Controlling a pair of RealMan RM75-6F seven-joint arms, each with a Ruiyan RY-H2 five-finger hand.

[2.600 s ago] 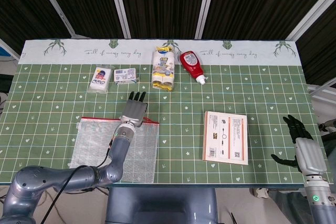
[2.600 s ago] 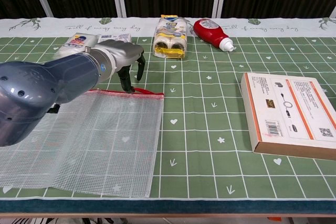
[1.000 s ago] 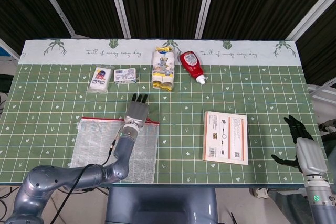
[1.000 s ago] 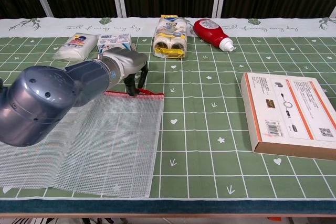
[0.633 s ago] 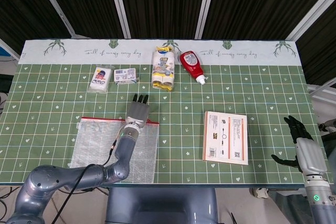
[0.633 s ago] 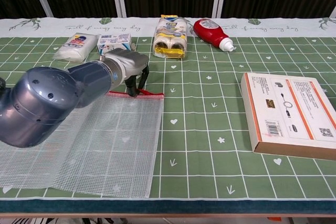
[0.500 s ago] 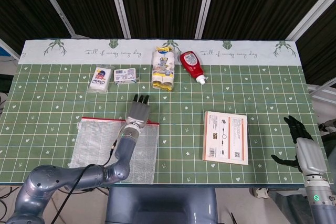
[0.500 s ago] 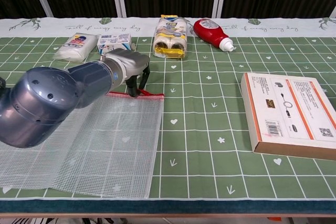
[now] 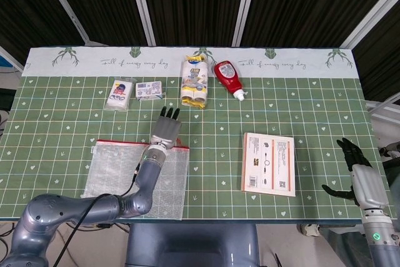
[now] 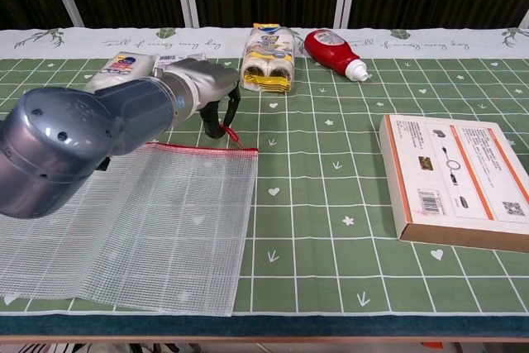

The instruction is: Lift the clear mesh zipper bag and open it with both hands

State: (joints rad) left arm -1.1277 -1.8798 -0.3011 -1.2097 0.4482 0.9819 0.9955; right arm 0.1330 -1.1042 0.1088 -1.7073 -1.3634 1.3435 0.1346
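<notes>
The clear mesh zipper bag [image 9: 119,176] lies flat near the table's front left, its red zipper edge on the far side. In the chest view the bag [image 10: 140,221] spreads to the front edge. My left hand [image 9: 165,128] sits over the bag's far right corner. Seen from the chest, the left hand [image 10: 202,88] has its fingers curled down, and the red zipper pull [image 10: 234,137] rises slanting from the corner into its fingertips. My right hand [image 9: 359,176] hangs off the table's right side with fingers apart, holding nothing.
A flat white and orange box [image 9: 269,164] lies right of centre. At the back stand a red squeeze bottle [image 9: 229,79], a yellow and white roll pack [image 9: 194,81] and two small packets [image 9: 120,93] [image 9: 149,89].
My left hand has shifted slightly; the red zipper pull now lifts off the table toward its fingers. The right hand has not moved.
</notes>
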